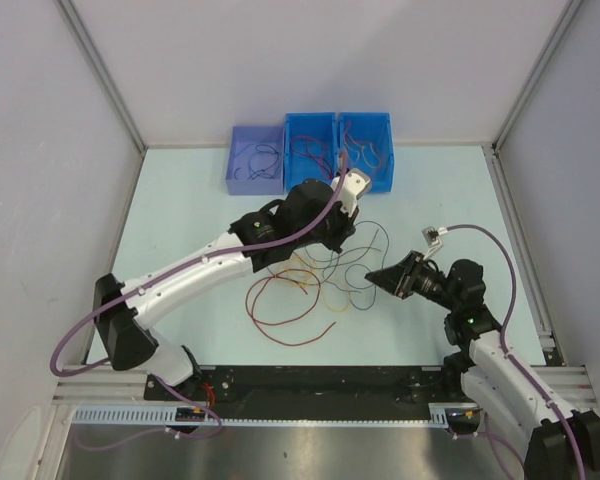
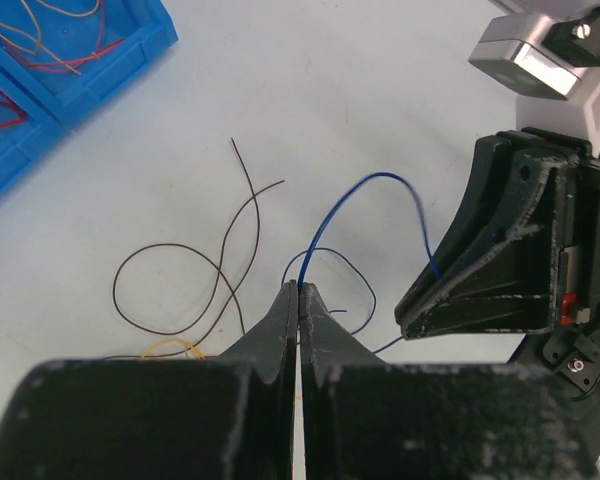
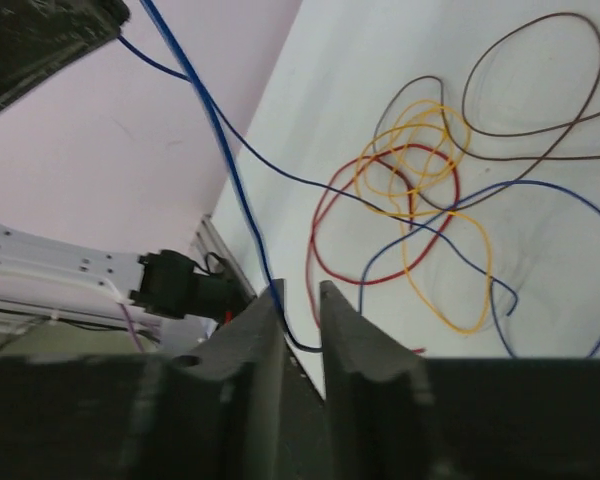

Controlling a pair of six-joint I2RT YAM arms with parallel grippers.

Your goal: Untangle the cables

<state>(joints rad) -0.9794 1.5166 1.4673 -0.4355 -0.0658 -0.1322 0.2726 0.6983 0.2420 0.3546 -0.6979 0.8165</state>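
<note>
The cables lie in a loose tangle [image 1: 310, 285] on the table's middle: red, yellow, brown and blue strands. My left gripper [image 1: 346, 240] hangs over the tangle's far right part. In the left wrist view it [image 2: 300, 288] is shut on a blue wire [image 2: 365, 182] that arches up and right to my right gripper [image 2: 412, 318]. My right gripper [image 1: 373, 275] points left at the tangle. In the right wrist view its fingers [image 3: 298, 290] stand slightly apart, with the same blue wire [image 3: 220, 140] running down between them. Red [image 3: 380, 272] and yellow [image 3: 450, 300] loops lie beyond.
Three bins stand at the back: a purple one [image 1: 256, 160] and two blue ones [image 1: 315, 148] [image 1: 366, 145], each with wires in it. A blue bin corner shows in the left wrist view [image 2: 90, 70]. White walls enclose the table.
</note>
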